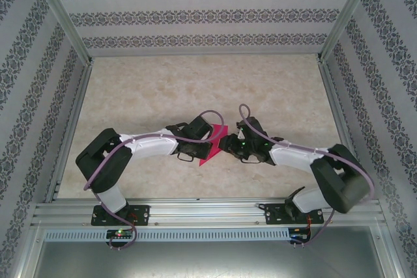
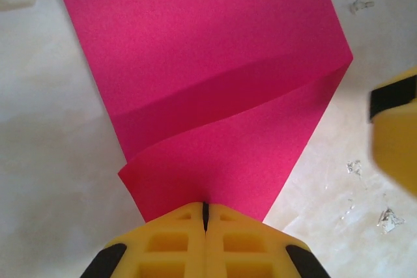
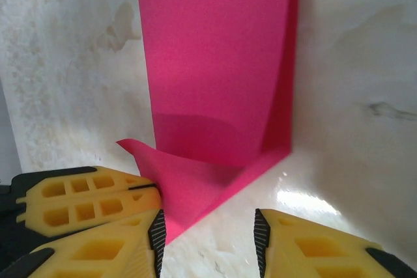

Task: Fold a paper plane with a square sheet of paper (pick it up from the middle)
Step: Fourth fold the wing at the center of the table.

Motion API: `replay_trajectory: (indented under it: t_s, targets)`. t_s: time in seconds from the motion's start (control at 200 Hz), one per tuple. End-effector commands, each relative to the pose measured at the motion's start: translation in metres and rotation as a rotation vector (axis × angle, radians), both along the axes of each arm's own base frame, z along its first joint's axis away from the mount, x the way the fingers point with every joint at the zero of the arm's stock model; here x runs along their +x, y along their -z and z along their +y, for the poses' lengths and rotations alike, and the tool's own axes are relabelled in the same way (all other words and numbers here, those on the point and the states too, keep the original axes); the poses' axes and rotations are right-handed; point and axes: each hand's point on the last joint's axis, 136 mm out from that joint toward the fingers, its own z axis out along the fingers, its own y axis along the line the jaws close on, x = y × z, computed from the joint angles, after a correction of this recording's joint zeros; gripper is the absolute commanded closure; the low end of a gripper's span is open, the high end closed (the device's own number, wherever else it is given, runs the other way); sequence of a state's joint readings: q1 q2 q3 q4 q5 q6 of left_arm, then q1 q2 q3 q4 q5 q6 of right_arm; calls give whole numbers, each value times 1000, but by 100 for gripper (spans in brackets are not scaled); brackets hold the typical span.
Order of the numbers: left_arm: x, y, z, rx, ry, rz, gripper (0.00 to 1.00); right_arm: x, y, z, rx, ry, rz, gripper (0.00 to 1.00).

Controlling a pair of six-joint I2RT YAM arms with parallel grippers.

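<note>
The square sheet of paper [image 1: 214, 141] is bright magenta and lies mid-table between both grippers, with one flap folded over and curling up. My left gripper [image 2: 205, 209] is shut on the near edge of that raised flap of the sheet [image 2: 215, 63]. In the right wrist view the sheet [image 3: 215, 76] has a lifted corner pinched by the left gripper's yellow fingers [image 3: 85, 196]. My right gripper [image 3: 208, 236] stands open just above the table, its left pad beside the sheet's lower corner and bare table between the pads. The right gripper [image 1: 226, 147] faces the left gripper [image 1: 206, 140]. A paper plane is out of view.
The pale marbled tabletop [image 1: 195, 89] is boxed in by patterned walls and aluminium posts [image 1: 62, 14]. A metal rail [image 1: 208, 211] runs along the near edge by the arm bases. Small shiny flecks [image 2: 389, 218] lie on the table right of the sheet.
</note>
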State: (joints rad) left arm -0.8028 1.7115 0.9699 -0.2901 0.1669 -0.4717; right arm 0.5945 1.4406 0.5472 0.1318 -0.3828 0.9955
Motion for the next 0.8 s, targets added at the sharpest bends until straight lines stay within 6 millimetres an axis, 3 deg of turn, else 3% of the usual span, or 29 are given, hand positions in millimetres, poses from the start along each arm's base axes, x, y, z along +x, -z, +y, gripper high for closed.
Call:
replay_trajectory:
  t_s: [0.0, 0.215, 0.44, 0.614, 0.794]
  targets:
    - [10, 0, -1, 7, 12, -22, 96, 12, -13, 21, 68, -48, -49, 55]
    - [11, 0, -2, -6, 18, -27, 96, 21, -1, 27, 62, -42, -26, 54]
    - [13, -2, 0, -9, 10, -34, 96, 26, -8, 29, 66, -38, -52, 53]
    - [13, -3, 4, -6, 8, -39, 96, 22, 9, 15, 5, 11, -17, 53]
    - [13, -3, 9, 3, 3, -44, 97, 19, 12, 8, -15, 36, -19, 53]
